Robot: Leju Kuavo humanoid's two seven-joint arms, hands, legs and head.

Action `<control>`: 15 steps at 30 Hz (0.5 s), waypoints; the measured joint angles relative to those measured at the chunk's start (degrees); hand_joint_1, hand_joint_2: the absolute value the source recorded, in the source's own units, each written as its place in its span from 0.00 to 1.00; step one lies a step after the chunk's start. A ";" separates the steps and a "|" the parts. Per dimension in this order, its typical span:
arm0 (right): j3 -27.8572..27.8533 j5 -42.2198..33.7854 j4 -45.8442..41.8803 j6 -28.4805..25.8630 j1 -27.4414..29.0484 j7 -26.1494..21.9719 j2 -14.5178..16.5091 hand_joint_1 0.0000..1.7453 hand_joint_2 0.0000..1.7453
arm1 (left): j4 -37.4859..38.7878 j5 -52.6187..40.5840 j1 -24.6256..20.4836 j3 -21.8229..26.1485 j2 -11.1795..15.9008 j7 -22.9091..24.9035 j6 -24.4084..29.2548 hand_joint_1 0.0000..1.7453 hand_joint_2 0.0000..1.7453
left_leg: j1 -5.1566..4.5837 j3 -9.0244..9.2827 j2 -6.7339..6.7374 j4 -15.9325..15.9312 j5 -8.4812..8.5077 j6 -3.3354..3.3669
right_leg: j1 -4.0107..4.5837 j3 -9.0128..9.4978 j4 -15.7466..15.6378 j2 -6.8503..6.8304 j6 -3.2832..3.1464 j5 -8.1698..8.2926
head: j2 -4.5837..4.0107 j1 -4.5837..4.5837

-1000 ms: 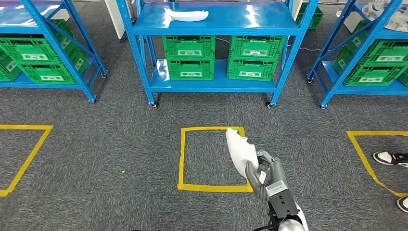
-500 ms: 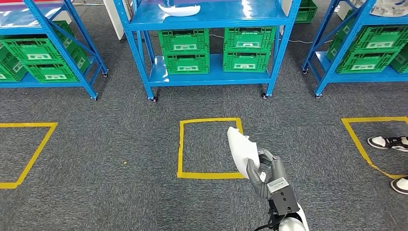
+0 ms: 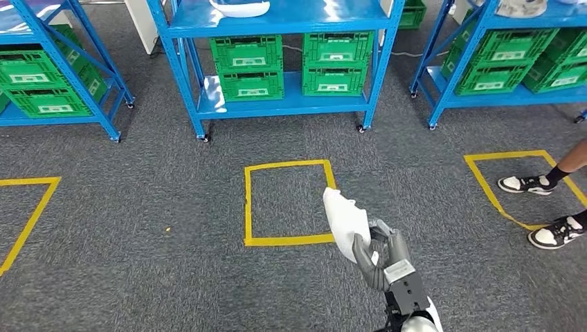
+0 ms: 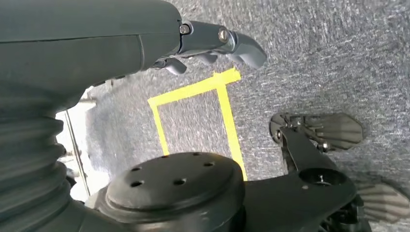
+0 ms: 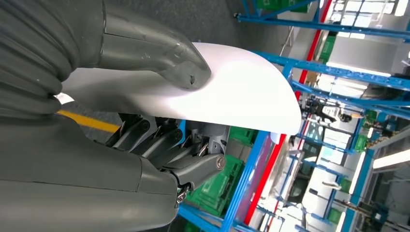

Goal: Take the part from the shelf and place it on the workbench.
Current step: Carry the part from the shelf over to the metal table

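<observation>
Both my hands show. From the head, my right hand (image 3: pixel 379 257) is raised ahead, gripping the white part (image 3: pixel 346 220) above the carpet beside a yellow square (image 3: pixel 285 202). At my left wrist, my left hand (image 4: pixel 212 41) hangs loose, fingers apart. At my right wrist, thumb (image 5: pixel 164 55) presses the part onto my fingers (image 5: pixel 159 145).
</observation>
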 joint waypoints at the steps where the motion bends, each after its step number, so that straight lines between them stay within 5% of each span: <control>1: -0.01 0.08 0.01 0.01 0.00 -0.07 -0.02 1.00 1.00 | 0.01 0.00 0.10 0.00 0.00 0.00 -0.08 0.00 1.00 | -0.01 -0.34 0.64 0.05 0.27 0.17 | -0.09 -1.59 3.84 -0.72 0.30 -2.30 | 0.00 0.16; 3: -0.01 0.15 0.05 0.00 0.11 -0.11 -0.07 1.00 1.00 | 0.04 -0.01 0.37 0.00 -0.02 0.01 -0.27 0.00 1.00 | -0.01 -1.07 2.05 0.26 0.69 0.09 | -0.40 -3.71 10.10 -1.29 0.90 -5.20 | 0.00 0.21; 4: -0.03 0.23 0.09 -0.02 0.17 -0.13 -0.12 1.00 1.00 | 0.05 -0.04 0.47 0.00 -0.03 0.03 -0.36 0.00 1.00 | 0.00 -1.43 2.77 0.46 0.81 0.00 | -0.54 -3.31 10.54 -1.47 1.13 -5.17 | 0.00 0.21; 7: -0.07 0.62 0.18 -0.28 0.22 -0.02 -0.25 1.00 1.00 | 0.08 -0.44 0.44 0.00 -0.10 0.16 -0.56 0.00 1.00 | 0.03 -2.35 4.65 1.65 0.71 -0.51 | -0.83 3.41 0.89 -3.66 1.31 -1.82 | 0.00 0.22; 10: -0.08 0.88 0.17 -0.79 0.39 0.13 -0.26 1.00 1.00 | 0.08 -0.90 0.35 0.00 -0.08 0.34 -0.70 0.00 1.00 | -0.29 -2.69 5.86 2.52 0.23 -1.67 | -0.60 6.17 -4.28 -5.47 0.36 -1.31 | 0.00 0.14; 12: -0.10 0.94 0.13 -1.08 0.68 0.19 -0.28 1.00 1.00 | 0.06 -1.22 0.32 -0.01 -0.14 0.55 -0.79 0.00 1.00 | -0.14 -2.38 6.60 2.40 0.21 -2.44 | -0.60 5.94 -4.42 -4.32 -0.53 -0.90 | 0.00 0.08; 15: -0.13 0.98 0.03 -1.25 0.98 0.24 -0.28 1.00 1.00 | 0.04 -1.52 0.32 -0.05 -0.17 0.87 -0.90 0.00 1.00 | 0.22 -4.11 3.53 6.58 -2.95 -3.34 | -0.93 5.60 -4.87 -2.73 -1.70 0.07 | 0.00 -0.13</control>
